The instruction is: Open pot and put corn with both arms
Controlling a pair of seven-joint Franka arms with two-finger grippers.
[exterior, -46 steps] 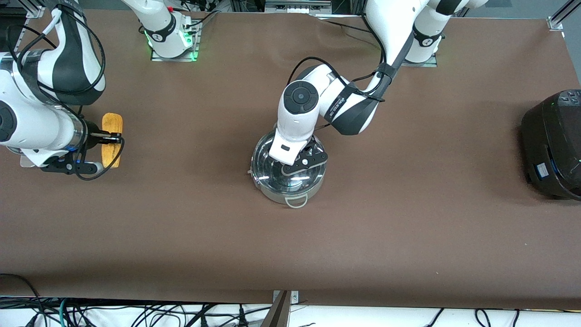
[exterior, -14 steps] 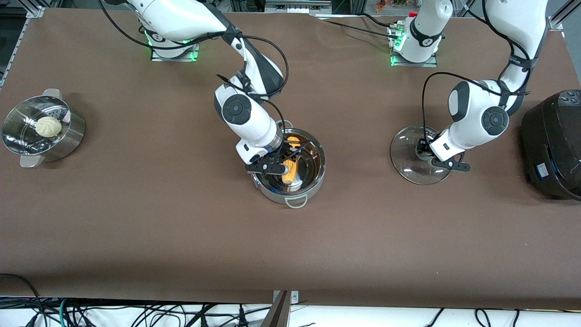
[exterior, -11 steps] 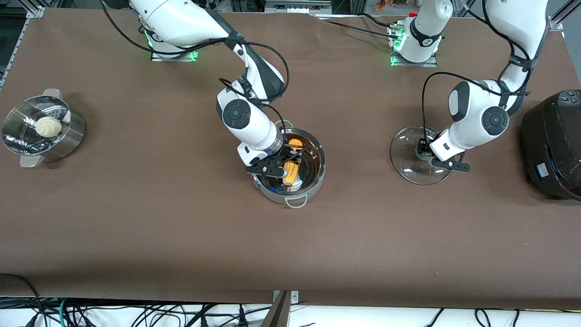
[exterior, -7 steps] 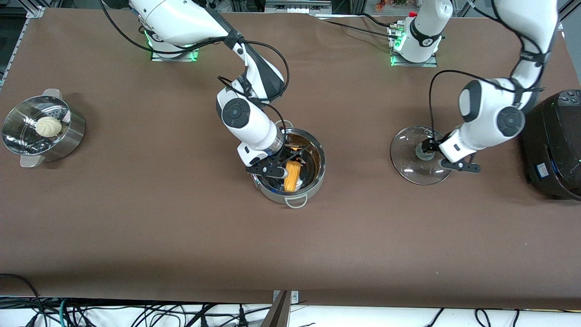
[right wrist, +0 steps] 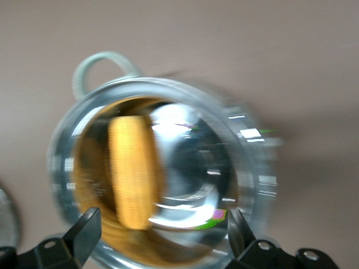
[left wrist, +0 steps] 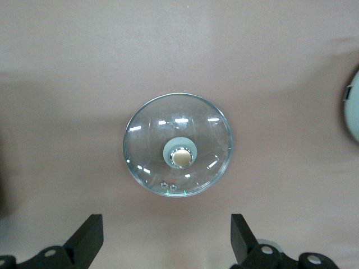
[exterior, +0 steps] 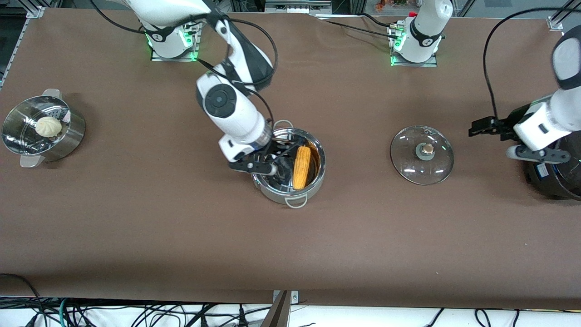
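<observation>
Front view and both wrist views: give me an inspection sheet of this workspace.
Surface: brown table, flat.
Pot: open, mid-table.
Corn: lying in the pot.
Lid: knob up on the table, toward the left arm's end, apart from the pot.
Clutter: steamer holding a bun at the right arm's end; black cooker at the left arm's end.
Right claw: open, empty, over the pot.
Left claw: open, empty, over the table between lid and cooker.
Cables: loops on both arms; bundles off the table's near edge.
Surroundings: two green-lit bases.
</observation>
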